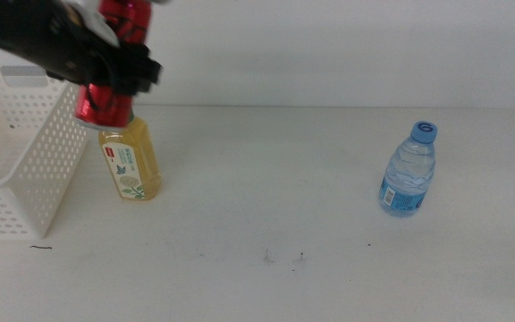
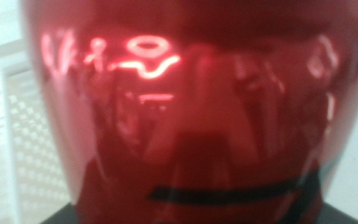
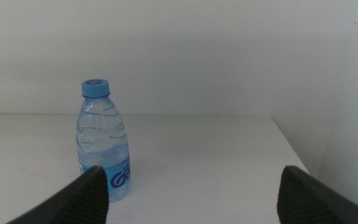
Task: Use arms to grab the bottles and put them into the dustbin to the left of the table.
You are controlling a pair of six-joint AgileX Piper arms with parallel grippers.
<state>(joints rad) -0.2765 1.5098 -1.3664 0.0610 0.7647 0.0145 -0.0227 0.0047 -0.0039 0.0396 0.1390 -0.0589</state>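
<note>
Glossy, probably blurred red can (image 2: 179, 112) in left tool (image 1: 119, 73)

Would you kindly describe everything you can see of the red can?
The red can is glossy, metallic-looking red with black markings. The left end effector grips it around the middle and holds it in the air, tilted, with its top toward the picture's upper edge. It hangs just right of the dustbin and directly above the yellow tea bottle; whether they touch is unclear. In the left wrist view it fills the frame.
</note>
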